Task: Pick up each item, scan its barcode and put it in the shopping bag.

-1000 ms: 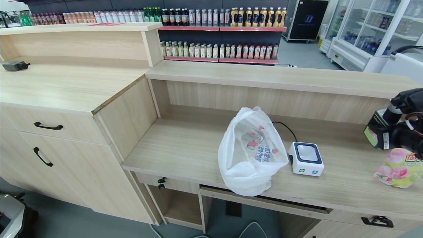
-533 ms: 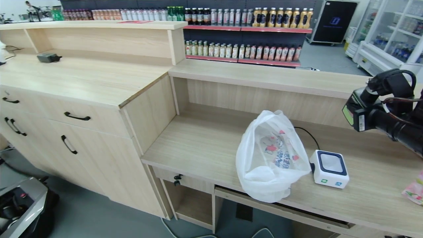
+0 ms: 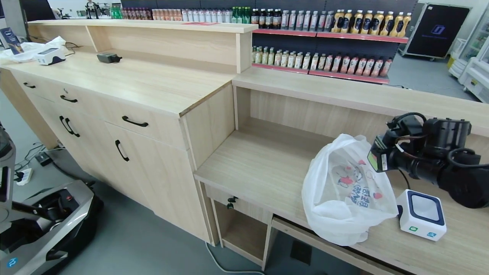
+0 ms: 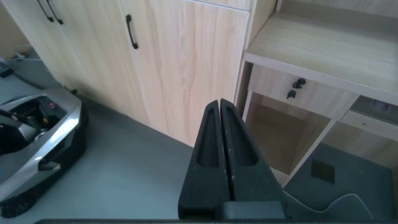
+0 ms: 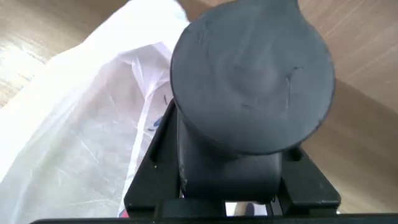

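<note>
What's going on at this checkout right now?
The right gripper holds a black container with a green label in the air over the white shopping bag. The bag stands on the wooden counter beside the small white scanner. The left gripper hangs shut and empty, low by the cabinets.

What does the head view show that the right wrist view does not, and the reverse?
Head view adds the white scanner, cabinet drawers and drink shelves. Right wrist view adds the round dark top of the held item. Both show the shopping bag, the wooden counter and the right gripper shut on that item.
</note>
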Controlling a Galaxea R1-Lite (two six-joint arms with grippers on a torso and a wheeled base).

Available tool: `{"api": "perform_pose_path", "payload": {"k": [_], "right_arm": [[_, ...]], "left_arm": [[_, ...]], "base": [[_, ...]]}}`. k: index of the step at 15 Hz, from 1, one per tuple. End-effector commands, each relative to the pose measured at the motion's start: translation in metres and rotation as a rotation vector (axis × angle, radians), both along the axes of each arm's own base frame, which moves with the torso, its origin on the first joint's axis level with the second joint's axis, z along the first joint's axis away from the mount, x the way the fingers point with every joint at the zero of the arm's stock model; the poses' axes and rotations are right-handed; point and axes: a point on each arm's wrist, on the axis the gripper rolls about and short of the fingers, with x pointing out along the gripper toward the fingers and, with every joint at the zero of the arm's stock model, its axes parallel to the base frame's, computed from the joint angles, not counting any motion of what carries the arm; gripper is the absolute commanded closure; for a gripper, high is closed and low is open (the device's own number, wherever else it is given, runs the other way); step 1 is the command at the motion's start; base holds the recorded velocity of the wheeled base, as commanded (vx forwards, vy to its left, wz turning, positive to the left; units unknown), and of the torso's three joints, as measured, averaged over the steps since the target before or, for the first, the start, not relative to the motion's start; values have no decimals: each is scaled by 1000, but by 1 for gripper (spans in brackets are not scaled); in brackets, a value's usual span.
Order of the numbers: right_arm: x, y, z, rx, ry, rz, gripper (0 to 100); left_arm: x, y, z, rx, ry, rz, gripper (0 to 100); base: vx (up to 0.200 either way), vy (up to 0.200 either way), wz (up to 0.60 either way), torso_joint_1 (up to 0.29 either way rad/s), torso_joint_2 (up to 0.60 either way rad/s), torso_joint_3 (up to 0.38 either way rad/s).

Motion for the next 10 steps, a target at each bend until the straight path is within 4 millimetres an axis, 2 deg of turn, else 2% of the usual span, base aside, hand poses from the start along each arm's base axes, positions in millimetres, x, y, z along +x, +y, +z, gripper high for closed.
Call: {"api": "perform_pose_path", "payload": {"k": [1,4,10], "right_arm": [[14,-7,-35,10,98,2,100],[28,-6,-57,52,144,46,100],[50,-2,-84,89,131,128,100]], "left_arm": [[0,0,0,0,0,1,100],[0,0,0,0,0,1,100],[0,0,0,0,0,1,100]], "base": [[0,0,0,0,0,0],[0,0,0,0,0,0],[0,0,0,0,0,0]]}}
